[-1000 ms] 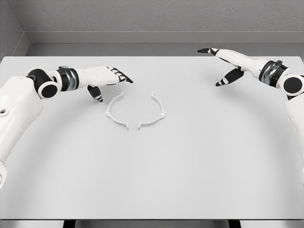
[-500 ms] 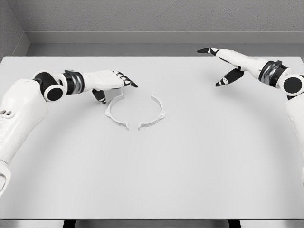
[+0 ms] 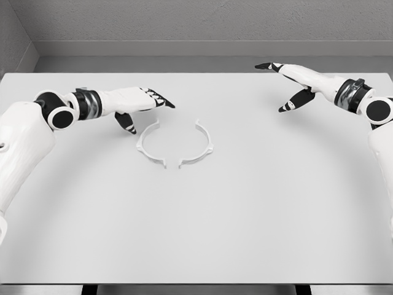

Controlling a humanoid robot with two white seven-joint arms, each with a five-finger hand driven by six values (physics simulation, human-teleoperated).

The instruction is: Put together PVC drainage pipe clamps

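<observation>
Head view: clamp halves (image 3: pixel 175 144) apart.

A wide, pale grey table (image 3: pixel 258 209) fills most of the head view, its far edge short of a grey wall and its near edge running along the bottom. Two thin white half-ring clamp pieces lie flat on it, left of the middle. The left half-ring (image 3: pixel 146 145) and the right half-ring (image 3: pixel 203 146) face each other with open sides inward, forming a broken circle, their ends near but apart.
</observation>
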